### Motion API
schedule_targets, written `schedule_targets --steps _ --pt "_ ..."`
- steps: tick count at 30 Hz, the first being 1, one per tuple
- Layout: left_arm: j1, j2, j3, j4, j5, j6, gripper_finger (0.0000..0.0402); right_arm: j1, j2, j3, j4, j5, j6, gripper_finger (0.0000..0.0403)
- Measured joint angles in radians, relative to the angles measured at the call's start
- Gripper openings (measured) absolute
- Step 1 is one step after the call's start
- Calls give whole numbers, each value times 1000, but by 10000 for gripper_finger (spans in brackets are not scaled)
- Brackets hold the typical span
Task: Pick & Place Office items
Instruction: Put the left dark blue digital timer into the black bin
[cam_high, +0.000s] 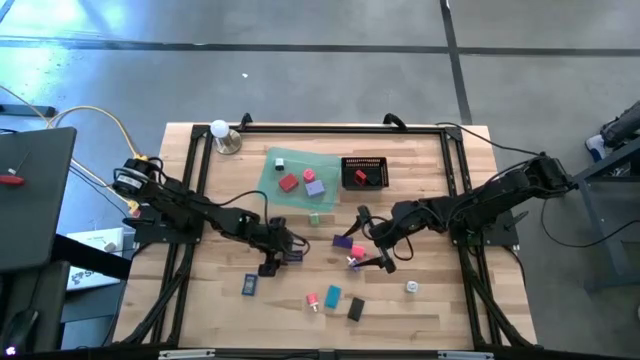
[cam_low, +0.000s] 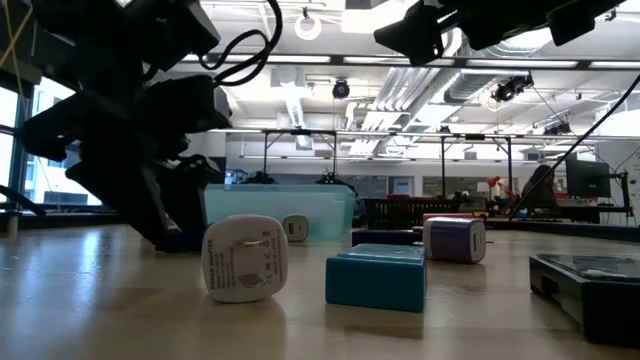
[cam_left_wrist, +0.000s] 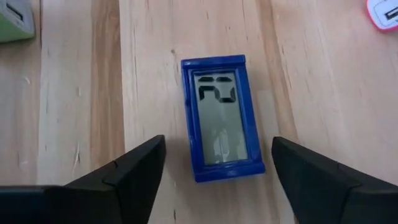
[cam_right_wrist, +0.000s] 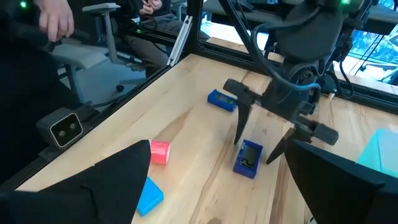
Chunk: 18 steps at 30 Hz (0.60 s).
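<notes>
A small blue device with a grey display (cam_left_wrist: 221, 118) lies flat on the wooden table. My left gripper (cam_left_wrist: 217, 149) is open, fingers pointing down, one on either side of the device's near end, with a gap showing on both sides. The right wrist view shows the same straddle over the device (cam_right_wrist: 249, 158). My right gripper (cam_high: 373, 240) hangs open above the table's middle, next to a purple item (cam_high: 343, 241) and a pink one (cam_high: 357, 260). Other office items lie nearby: a blue one (cam_high: 249, 284), a teal block (cam_high: 333, 295), a black piece (cam_high: 355, 309) and a white plug (cam_low: 245, 258).
The translucent green tray (cam_high: 275, 160) at the far middle holds red, pink, purple and black-and-white pieces. The black mesh basket (cam_high: 365, 160) beside it holds a red item. A white ball on a stand (cam_high: 222, 133) sits at the far left corner. A black frame rims the table.
</notes>
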Motion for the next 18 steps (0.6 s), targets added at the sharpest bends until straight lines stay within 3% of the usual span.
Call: schedule_targets --steps 8,18 --pt "61 49 2 24 131 2 236 0 0 0 27 0 0 362" --pt "55 52 1 19 138 16 216 0 0 0 26 3 0 362"
